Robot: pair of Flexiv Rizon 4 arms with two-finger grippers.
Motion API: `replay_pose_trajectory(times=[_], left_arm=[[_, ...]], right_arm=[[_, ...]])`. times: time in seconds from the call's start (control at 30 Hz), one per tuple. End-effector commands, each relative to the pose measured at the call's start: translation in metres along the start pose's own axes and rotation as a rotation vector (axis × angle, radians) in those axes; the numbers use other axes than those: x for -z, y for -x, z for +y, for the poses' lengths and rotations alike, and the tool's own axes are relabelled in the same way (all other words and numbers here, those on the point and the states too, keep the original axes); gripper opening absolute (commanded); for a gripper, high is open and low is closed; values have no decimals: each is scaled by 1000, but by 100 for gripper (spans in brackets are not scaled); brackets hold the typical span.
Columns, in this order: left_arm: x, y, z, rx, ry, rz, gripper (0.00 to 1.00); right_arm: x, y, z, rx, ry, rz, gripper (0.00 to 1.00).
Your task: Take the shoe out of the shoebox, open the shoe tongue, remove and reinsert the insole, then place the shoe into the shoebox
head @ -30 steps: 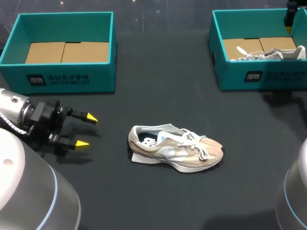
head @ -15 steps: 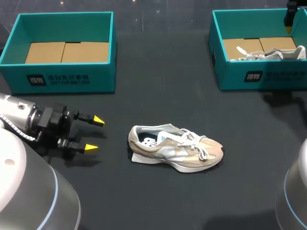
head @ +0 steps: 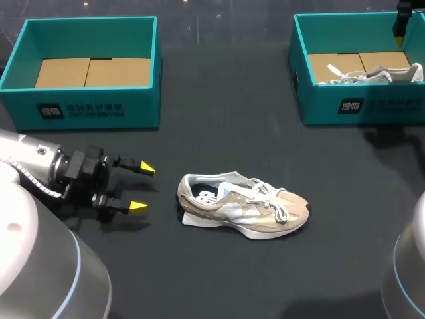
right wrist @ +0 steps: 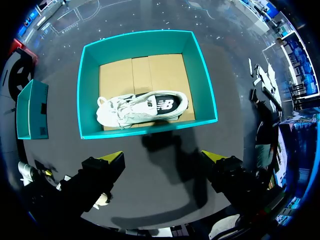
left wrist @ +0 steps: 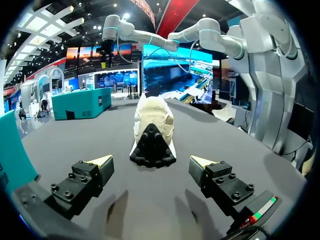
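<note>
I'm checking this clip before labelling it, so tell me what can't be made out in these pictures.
Shoe on the table: left wrist view shows only its heel; the front is behind it.
Right hand: head view's top edge cuts it off.
Shoe in the box: in the head view the box wall hides its lower side.

Shoe (left wrist: 152, 131), ahead of left gripper (left wrist: 155, 167): seen heel-on, toe end hidden. Right arm (head: 402, 16): mostly cut off at head view's edge.

Beige shoe (head: 242, 211) on its sole, toe pointing right, well apart from left teal shoebox (head: 86, 109)
</note>
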State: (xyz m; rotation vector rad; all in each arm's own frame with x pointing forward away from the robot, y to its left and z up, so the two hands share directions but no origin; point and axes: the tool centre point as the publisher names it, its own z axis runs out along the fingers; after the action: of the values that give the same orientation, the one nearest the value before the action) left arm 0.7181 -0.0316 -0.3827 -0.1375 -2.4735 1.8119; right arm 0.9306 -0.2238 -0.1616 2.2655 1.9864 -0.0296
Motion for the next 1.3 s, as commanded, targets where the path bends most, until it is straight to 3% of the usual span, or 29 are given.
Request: replay_pose_trajectory(times=[0.03, 0.23, 0.4, 1.3], left_arm=[[0, -1, 0, 0, 1, -1, 100], [0, -1, 0, 0, 1, -1, 100], [-9, -4, -1, 4, -34, -9, 100], [-46, -8, -8, 8, -36, -59, 100]], right_arm=[[0, 0, 0, -1, 1, -1, 100], [0, 0, 0, -1, 1, -1, 100], [0, 0, 0, -1, 1, -1, 100], [0, 0, 0, -1, 1, -1, 100]])
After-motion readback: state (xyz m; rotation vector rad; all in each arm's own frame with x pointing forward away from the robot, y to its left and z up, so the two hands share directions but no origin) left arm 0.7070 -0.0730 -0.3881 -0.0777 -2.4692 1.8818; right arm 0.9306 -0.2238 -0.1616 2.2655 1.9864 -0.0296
